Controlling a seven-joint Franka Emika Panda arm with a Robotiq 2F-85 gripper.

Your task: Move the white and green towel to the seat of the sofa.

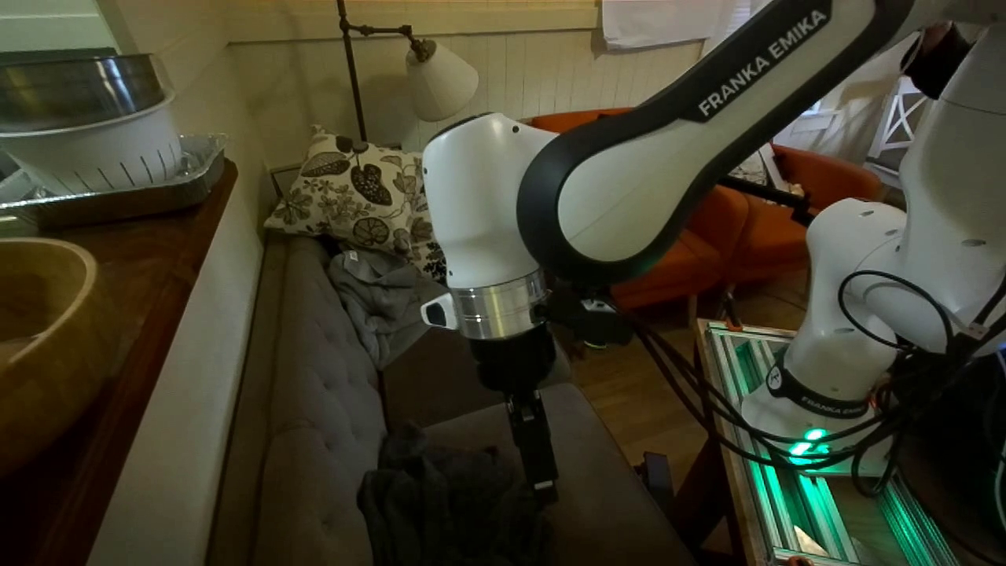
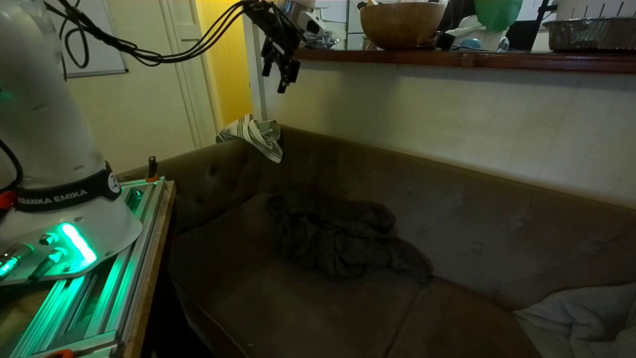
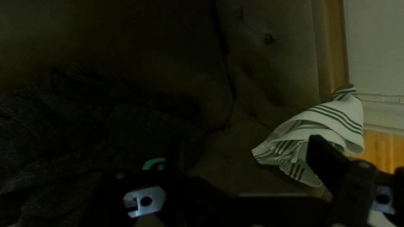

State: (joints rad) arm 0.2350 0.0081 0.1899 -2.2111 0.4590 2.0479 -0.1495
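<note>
The white and green striped towel (image 2: 256, 135) lies crumpled over the top of the sofa's backrest at its corner, one end hanging down the inner side. In the wrist view the towel (image 3: 337, 121) is at the right, partly behind one finger. It is out of view in an exterior view that shows the arm closely. My gripper (image 2: 276, 82) is open and empty, raised above the sofa back and apart from the towel. In the wrist view its fingers (image 3: 244, 145) are wide apart. The sofa seat (image 2: 293, 308) is brown and dim; it also shows beside the gripper (image 1: 605, 464).
A dark grey blanket (image 2: 343, 238) lies bunched on the seat against the backrest. A wooden ledge (image 2: 462, 58) with a wooden bowl (image 2: 402, 25) runs above the sofa. A patterned pillow (image 1: 346, 189), a grey cloth (image 1: 377, 291) and a lamp (image 1: 442, 79) are at the far end.
</note>
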